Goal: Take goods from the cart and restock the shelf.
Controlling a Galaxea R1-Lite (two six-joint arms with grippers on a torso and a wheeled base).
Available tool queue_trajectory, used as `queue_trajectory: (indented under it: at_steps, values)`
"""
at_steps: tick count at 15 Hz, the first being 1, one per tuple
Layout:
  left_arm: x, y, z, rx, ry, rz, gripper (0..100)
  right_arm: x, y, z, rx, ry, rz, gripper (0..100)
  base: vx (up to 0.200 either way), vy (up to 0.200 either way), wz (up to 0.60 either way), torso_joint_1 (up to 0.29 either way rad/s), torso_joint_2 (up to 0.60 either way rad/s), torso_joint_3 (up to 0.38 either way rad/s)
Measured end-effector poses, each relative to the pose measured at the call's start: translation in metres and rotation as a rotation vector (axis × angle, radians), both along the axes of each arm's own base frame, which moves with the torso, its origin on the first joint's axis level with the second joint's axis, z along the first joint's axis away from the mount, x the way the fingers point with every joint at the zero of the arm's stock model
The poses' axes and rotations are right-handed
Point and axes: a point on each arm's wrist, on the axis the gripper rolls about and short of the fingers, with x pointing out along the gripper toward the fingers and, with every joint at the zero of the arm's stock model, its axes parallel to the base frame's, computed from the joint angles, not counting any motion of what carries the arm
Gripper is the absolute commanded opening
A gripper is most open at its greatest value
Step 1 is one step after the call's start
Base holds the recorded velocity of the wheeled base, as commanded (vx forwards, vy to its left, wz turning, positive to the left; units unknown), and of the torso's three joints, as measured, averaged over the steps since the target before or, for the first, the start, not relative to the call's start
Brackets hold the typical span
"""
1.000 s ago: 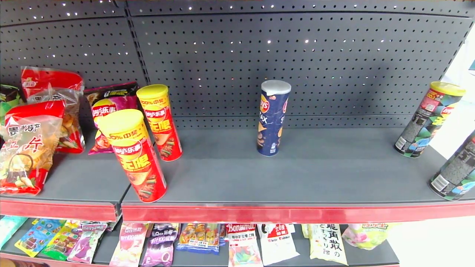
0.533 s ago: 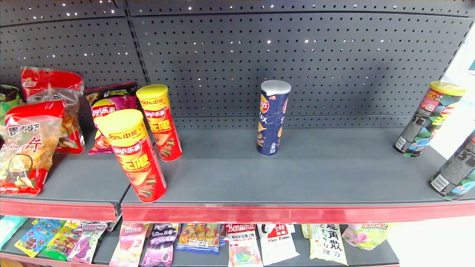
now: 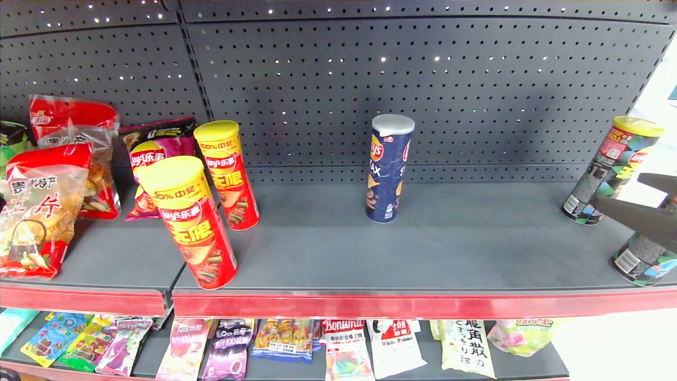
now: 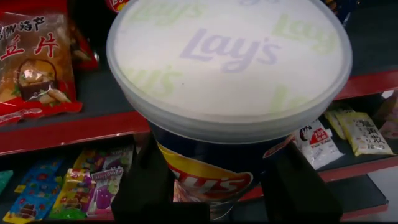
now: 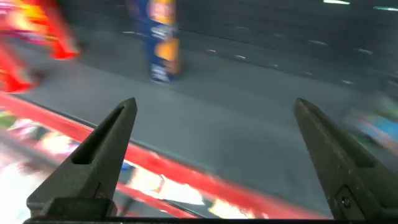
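My left gripper is shut on a dark blue chip can with a white lid, held in front of the shelf's red edge. On the grey shelf stands another blue can, upright near the back; the right wrist view shows that blue can too. My right gripper is open at the shelf's right end, in front of two black-and-green cans. Its fingers are spread wide with nothing between them.
Two red cans with yellow lids stand on the left of the shelf, beside several snack bags. The second black-and-green can sits at the front right corner. Snack packets fill the lower shelf. Bare shelf lies on both sides of the blue can.
My right gripper has come into the head view from the right edge, in front of the black-and-green cans. Nothing on the shelf has moved.
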Motion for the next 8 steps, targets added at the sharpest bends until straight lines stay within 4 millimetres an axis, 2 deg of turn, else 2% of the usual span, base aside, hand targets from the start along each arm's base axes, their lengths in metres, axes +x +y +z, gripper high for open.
queue_trajectory:
  at_steps: [3,5,8]
  values:
    - [0.003,-0.001,0.005,0.006,0.01,0.027,0,0.066,0.03,-0.002,0.022,0.014,0.123,100,0.0,0.0,0.0,0.0,0.0,0.0]
    - [0.003,0.001,0.006,0.01,0.004,0.081,0,0.102,0.057,-0.006,0.018,0.02,0.118,100,0.0,0.0,0.0,0.0,0.0,0.0]
    - [0.0,0.002,0.008,0.01,-0.013,0.118,0,0.131,0.096,-0.02,-0.004,0.04,0.072,100,0.0,0.0,0.0,0.0,0.0,0.0]
